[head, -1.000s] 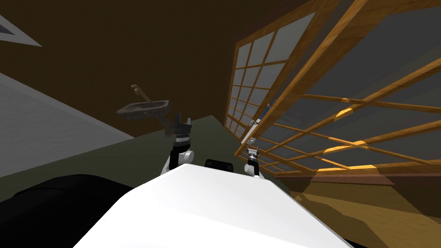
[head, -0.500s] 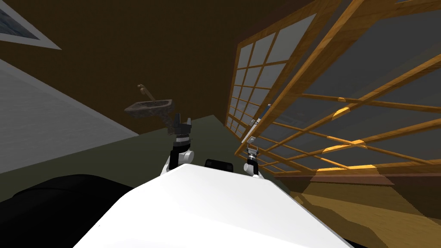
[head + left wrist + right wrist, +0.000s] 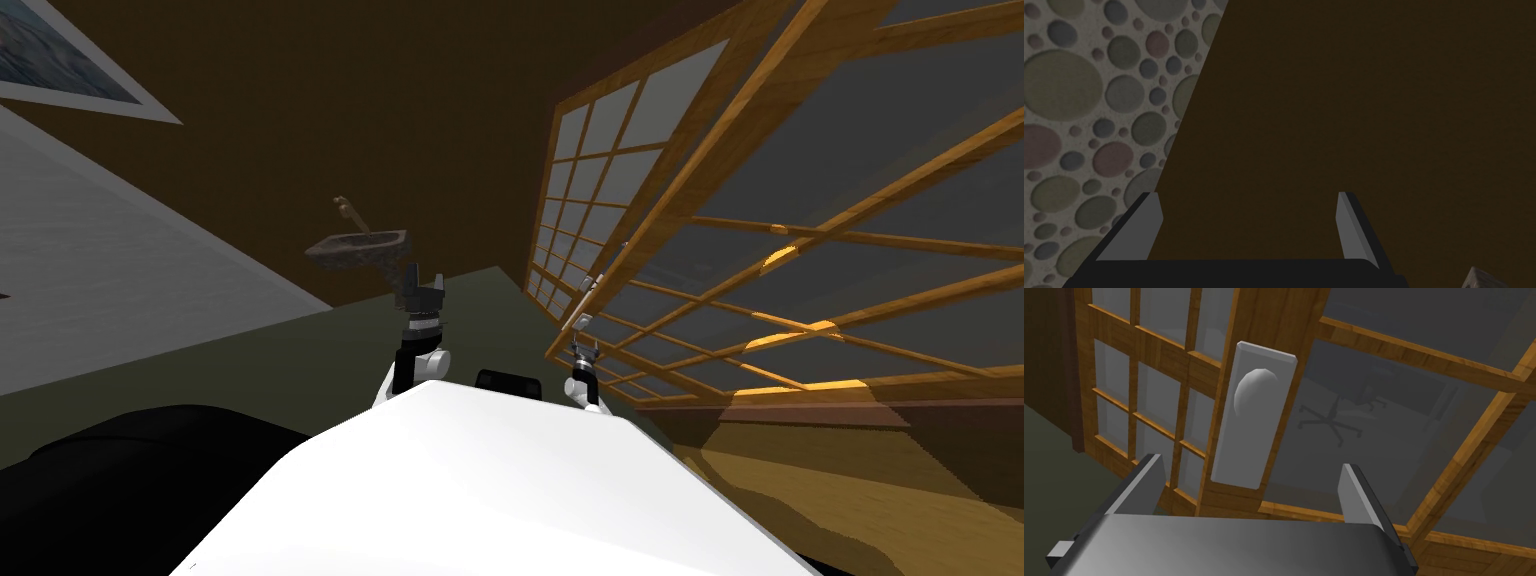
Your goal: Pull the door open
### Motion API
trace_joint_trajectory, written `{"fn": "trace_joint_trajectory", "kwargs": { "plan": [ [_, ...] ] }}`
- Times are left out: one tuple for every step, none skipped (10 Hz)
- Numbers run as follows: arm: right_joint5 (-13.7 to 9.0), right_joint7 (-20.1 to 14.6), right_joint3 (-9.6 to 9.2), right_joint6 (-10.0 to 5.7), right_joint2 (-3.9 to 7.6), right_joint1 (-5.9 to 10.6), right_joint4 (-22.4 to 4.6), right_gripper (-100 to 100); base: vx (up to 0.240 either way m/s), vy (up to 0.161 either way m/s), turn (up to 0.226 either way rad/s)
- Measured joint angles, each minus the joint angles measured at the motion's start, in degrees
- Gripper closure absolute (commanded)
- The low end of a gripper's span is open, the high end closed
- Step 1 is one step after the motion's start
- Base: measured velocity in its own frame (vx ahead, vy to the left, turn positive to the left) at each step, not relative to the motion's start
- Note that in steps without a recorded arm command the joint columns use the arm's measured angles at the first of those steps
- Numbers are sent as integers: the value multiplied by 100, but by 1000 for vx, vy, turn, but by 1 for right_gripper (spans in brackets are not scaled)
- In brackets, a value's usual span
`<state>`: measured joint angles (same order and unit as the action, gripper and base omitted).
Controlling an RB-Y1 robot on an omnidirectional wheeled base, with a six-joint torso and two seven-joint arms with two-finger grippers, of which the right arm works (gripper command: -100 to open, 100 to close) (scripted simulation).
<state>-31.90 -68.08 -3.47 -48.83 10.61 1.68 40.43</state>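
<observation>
Door: a wood-framed glazed leaf (image 3: 695, 172) at the robot's right front, standing at an angle to the gridded glazed panel (image 3: 600, 190) behind it.
Handle: a light grey plate (image 3: 1251, 418) carrying a rounded knob (image 3: 1255, 390), fixed to the leaf's wooden upright directly ahead of the right gripper (image 3: 1250, 465).
Right gripper: fingers spread wide and holding nothing, with the plate's lower end seen between the tips; contact cannot be made out.
Left gripper (image 3: 1247, 196): raised ahead of the chest, fingers spread wide and empty.
Basin: a dark, stone-look sink (image 3: 360, 247) with a faucet (image 3: 347, 210), standing on a pedestal in front of the dark brown wall (image 3: 400, 120); its contents cannot be seen.
Through the glass: an office chair (image 3: 1329, 420) on a star base.
Room: dark green floor (image 3: 300, 360) underfoot, a wood floor (image 3: 800, 490) beneath the door at right, a pale grey wall (image 3: 100, 290) at left, and a framed picture (image 3: 70, 70) on the dark brown wall.
</observation>
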Motion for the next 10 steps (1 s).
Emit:
{"fn": "trace_joint_trajectory", "kwargs": {
  "plan": [
    [-41,-116,-21,-3,-6,9,-1,-100,-71,0,59],
    [-92,-250,-46,4,-12,4,25,-100,-77,-7,57],
    [-142,-389,-72,10,-16,7,38,-100,-67,-23,37],
    [-188,-517,-94,14,-19,16,45,-100,-55,-28,35],
    [-227,-620,-112,23,-24,11,69,-100,-65,-13,39],
    [-269,-725,-131,32,-27,6,93,-100,-31,-4,6],
    [-274,-749,-134,35,-28,5,96,-100,156,0,100],
    [-296,-751,-102,84,27,-123,252,-100,181,-23,65],
    [-300,-822,-100,53,77,-99,155,-100,180,-24,60],
    [-306,-937,-96,-4,161,-102,65,-100,191,0,93]
  ]
}}
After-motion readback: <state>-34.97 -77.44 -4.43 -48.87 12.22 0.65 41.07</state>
